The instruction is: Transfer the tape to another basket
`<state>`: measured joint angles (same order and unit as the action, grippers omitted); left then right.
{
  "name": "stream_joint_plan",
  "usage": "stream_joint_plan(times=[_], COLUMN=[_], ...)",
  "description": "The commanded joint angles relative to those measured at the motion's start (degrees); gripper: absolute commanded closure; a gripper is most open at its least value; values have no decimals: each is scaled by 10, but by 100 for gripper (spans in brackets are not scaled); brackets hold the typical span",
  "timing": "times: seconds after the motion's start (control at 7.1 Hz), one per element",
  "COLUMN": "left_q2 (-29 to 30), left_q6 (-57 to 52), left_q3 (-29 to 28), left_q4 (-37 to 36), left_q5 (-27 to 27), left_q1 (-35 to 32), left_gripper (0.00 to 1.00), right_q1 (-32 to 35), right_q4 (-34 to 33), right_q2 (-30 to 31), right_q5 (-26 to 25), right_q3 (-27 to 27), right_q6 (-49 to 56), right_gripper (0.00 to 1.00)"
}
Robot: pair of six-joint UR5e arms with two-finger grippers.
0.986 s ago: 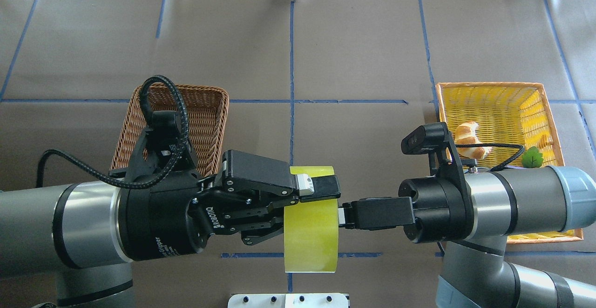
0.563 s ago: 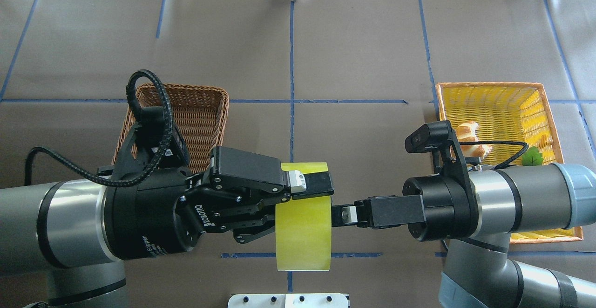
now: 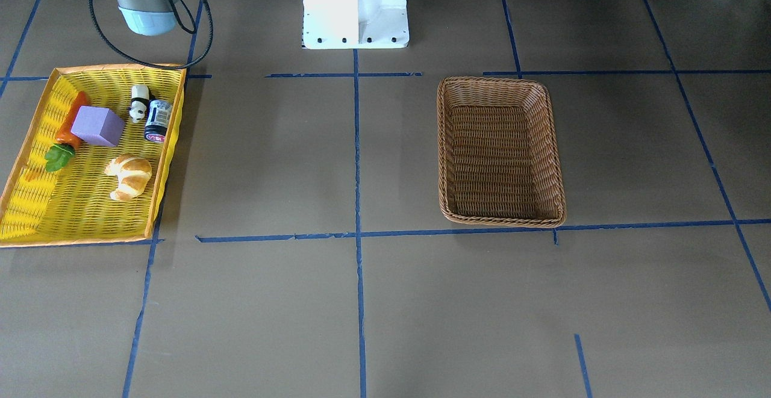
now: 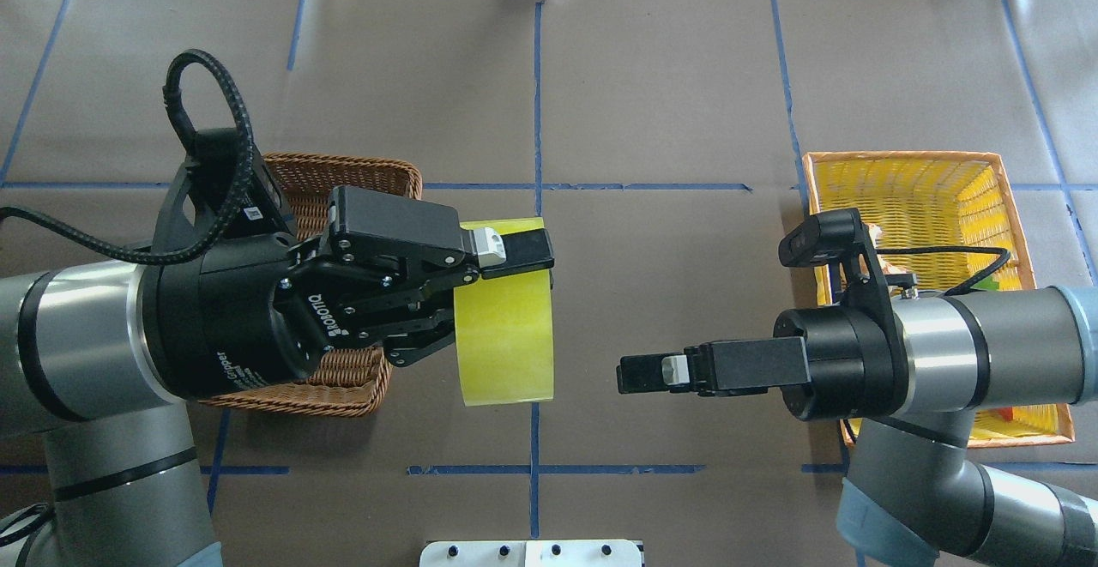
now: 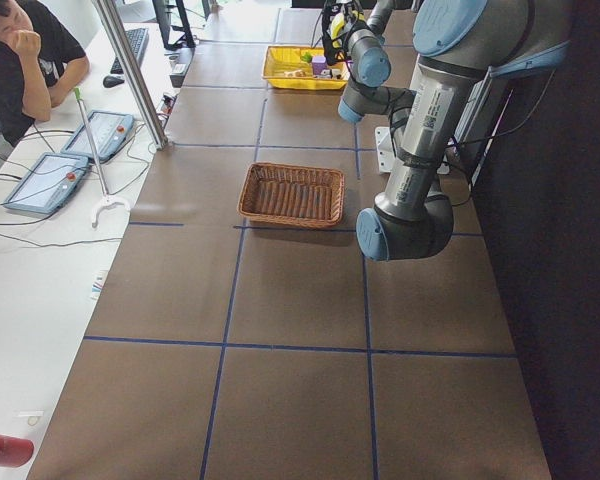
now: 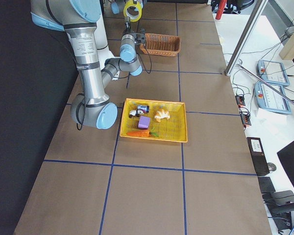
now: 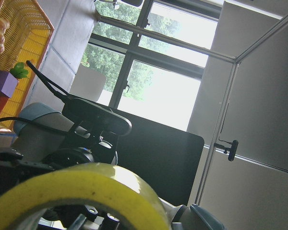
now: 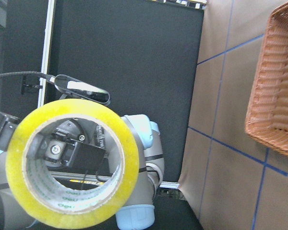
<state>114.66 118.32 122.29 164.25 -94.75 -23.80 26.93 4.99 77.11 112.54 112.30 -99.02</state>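
Observation:
The yellow-green tape [image 4: 506,327] hangs high over the table, just right of the brown wicker basket [image 4: 403,174]. My left gripper [image 4: 511,263] is shut on the roll's wall: the right wrist view shows the tape [image 8: 69,165] face-on with one finger inside the white core. My right gripper [image 4: 636,375] is apart from the roll, to its right, open with nothing in it. The front view shows the basket [image 3: 443,145] with nothing in it. Only the tape's rim [image 7: 86,184] shows in the left wrist view.
At the right stands a yellow mesh tray [image 4: 909,177]; seen from the front, this tray [image 3: 78,211] holds a croissant [image 3: 128,176], a purple block [image 3: 96,126], a carrot, a panda figure and a small can. The white robot base [image 3: 355,6] stands at the table's near edge.
My left gripper carried the tape left and farther back, up to the basket's right rim. The right gripper, which touched the roll before, has drawn away to the right.

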Motion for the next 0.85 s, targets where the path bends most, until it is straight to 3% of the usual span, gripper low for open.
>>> stream_joint_plan(times=[0.0, 0.28, 0.42, 0.7], left_q2=[-34, -37, -37, -48], left_q6=[-12, -16, -86, -220], left_q3=[-22, -42, -41, -40], left_q4=[-21, -138, -220, -377], left_q5=[-59, -123, -176, -192], left_q1=[-52, -100, -120, -136], left_gripper=[100, 100, 100, 100], right_q1=[99, 186, 202, 215], right_q4=[-112, -295, -395, -614], right_q2=[16, 9, 7, 0], right_q5=[97, 179, 185, 178], right_q3=[0, 0, 2, 6], right_q6=[0, 2, 32, 190], right_gripper=[0, 0, 0, 0])
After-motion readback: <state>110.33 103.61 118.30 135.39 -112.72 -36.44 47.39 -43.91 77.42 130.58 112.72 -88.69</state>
